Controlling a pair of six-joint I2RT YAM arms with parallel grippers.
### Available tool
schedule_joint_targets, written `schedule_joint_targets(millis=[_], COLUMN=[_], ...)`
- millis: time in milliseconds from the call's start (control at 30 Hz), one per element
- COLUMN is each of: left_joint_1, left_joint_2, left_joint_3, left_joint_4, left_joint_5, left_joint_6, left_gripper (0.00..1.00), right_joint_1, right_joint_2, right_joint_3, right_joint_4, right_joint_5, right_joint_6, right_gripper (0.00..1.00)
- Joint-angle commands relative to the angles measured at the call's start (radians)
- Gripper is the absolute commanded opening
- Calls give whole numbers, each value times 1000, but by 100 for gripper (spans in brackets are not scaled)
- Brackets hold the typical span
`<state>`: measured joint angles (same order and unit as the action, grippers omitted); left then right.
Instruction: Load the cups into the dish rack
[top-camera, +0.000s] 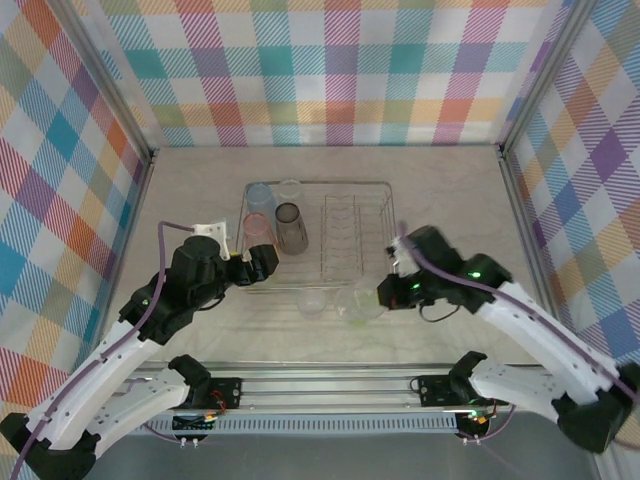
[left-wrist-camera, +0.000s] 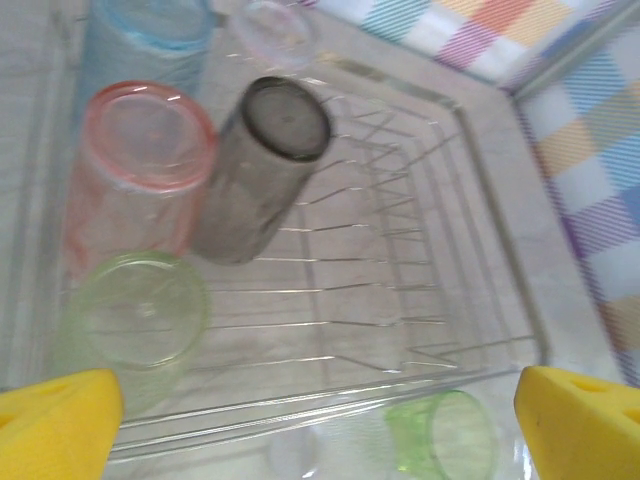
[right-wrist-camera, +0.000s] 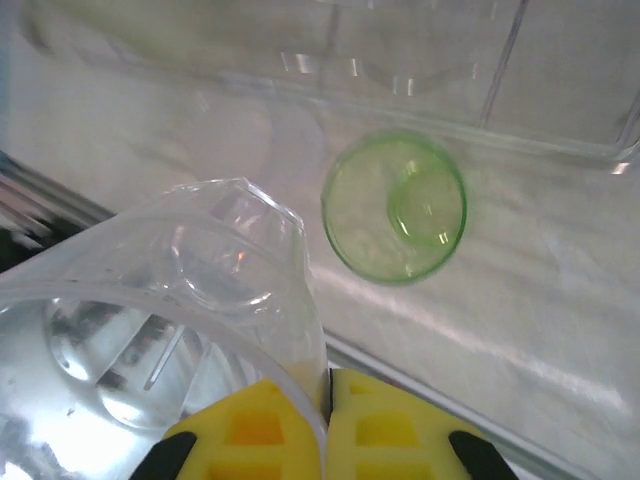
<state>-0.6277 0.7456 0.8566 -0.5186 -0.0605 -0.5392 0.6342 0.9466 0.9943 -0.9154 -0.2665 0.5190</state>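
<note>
Seen from above, a pale, cream-marbled bench (top-camera: 440, 190) sits inside a booth whose three walls are hung with pastel plaid cloth (top-camera: 330, 70) stretched between bare metal posts (top-camera: 105, 80). A ribbed metal rail (top-camera: 320, 385) runs along the near edge and carries the bases of two white-and-black arms. The silvery wire dish rack (top-camera: 389, 215) lies at the middle of the bench, its plate-slot dividers toward the right. Its left part holds a blue cup (top-camera: 260, 197) and a small clear tumbler (top-camera: 290, 189) at the far side. A pink cup (top-camera: 259, 230) and a leaning smoky grey cup (top-camera: 291, 228) are nearer, and a yellow-green cup (left-wrist-camera: 140, 315) is in the near left corner. The left pincer (left-wrist-camera: 320, 430) hovers above that near left corner with its yellow fingers spread wide apart, holding nothing. The right pincer (right-wrist-camera: 325, 420) is just near of the rack's near rim, toward the right. Its yellow pads are pressed together on the thin wall of a clear cup (right-wrist-camera: 180, 300), at the rim. A green cup (right-wrist-camera: 395, 205) stands upright on the bench just beside the rack's near rim. Another clear cup (top-camera: 313, 302) stands on the bench slightly to the left of it.
</note>
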Motion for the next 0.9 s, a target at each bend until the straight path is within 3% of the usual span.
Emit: schedule_joint_targets(millis=[0, 133, 267, 467, 867], left_joint_1=[-6, -6, -6, -7, -42], left_joint_2=[-2, 42, 84, 149, 223], left_joint_3=[-2, 15, 16, 27, 50], left_joint_4=[133, 231, 359, 465, 634], left_joint_5=[166, 346, 474, 590, 668], left_joint_6=[-15, -37, -85, -139, -172], left_gripper=[100, 100, 100, 100, 100], right_joint_1=[-183, -355, -374, -369, -281], right_joint_2=[-42, -1, 68, 101, 175], right_joint_3=[-13, -40, -57, -45, -26], right_joint_4=[108, 327, 561, 719, 828], right_joint_5=[-330, -615, -747, -810, -810], right_joint_6=[-84, 12, 150, 245, 295], right_gripper=[0, 0, 0, 0, 0])
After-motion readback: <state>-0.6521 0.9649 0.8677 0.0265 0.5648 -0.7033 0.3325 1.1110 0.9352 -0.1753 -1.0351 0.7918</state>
